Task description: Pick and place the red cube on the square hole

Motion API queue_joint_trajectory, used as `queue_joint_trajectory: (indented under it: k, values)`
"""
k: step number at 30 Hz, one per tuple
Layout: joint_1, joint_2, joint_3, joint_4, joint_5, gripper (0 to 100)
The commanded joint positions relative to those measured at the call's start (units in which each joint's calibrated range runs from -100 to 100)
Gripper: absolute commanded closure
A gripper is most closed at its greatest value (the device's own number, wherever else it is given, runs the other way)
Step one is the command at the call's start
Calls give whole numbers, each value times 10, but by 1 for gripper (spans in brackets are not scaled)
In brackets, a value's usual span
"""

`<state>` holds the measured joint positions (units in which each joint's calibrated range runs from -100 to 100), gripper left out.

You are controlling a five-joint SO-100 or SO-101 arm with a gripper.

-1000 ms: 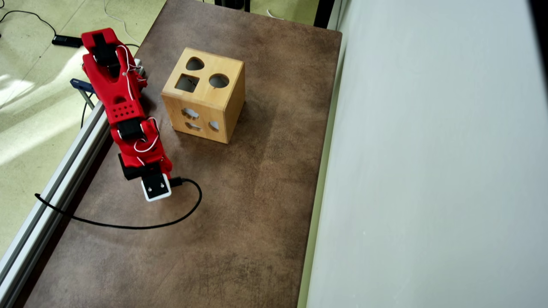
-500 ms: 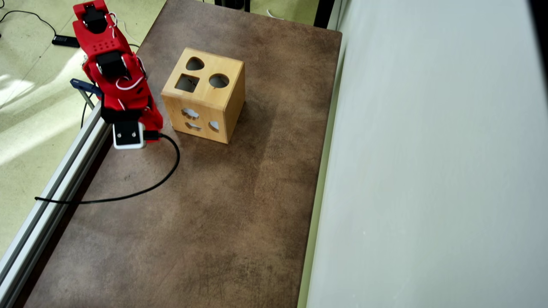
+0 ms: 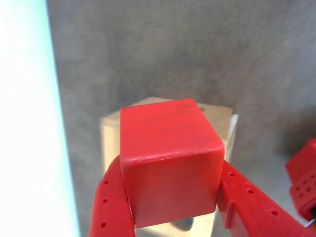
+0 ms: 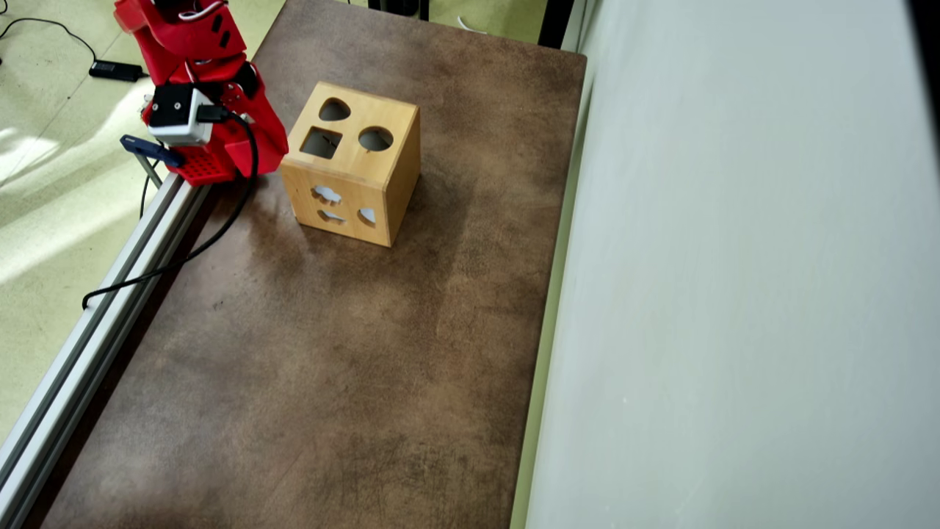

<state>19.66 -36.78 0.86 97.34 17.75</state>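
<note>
Matte bright-red cube (image 3: pixel 170 160) with rounded edges sits clamped between the red plastic gripper's (image 3: pixel 173 207) two perforated fingers (image 3: pixel 111 207), just to one side of the pale wooden box (image 4: pixel 351 163), whose dark square hole (image 4: pixel 321 142) lies just beside the gripper.

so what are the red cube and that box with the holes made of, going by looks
The red cube looks like painted wood or plastic, I can't tell which: matte, even red, softly rounded edges. The box looks like light wood with a smooth, probably varnished finish: pale honey colour, faint grain, cleanly cut holes.
</note>
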Motion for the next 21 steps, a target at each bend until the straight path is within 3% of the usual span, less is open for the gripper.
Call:
queue_joint_trajectory:
  k: [1,8,21]
  values:
    - [-65,-33,-4,7,-46,93]
    - [-142,-33,-3,7,-100,93]
    - [-191,-32,111,7,-102,93]
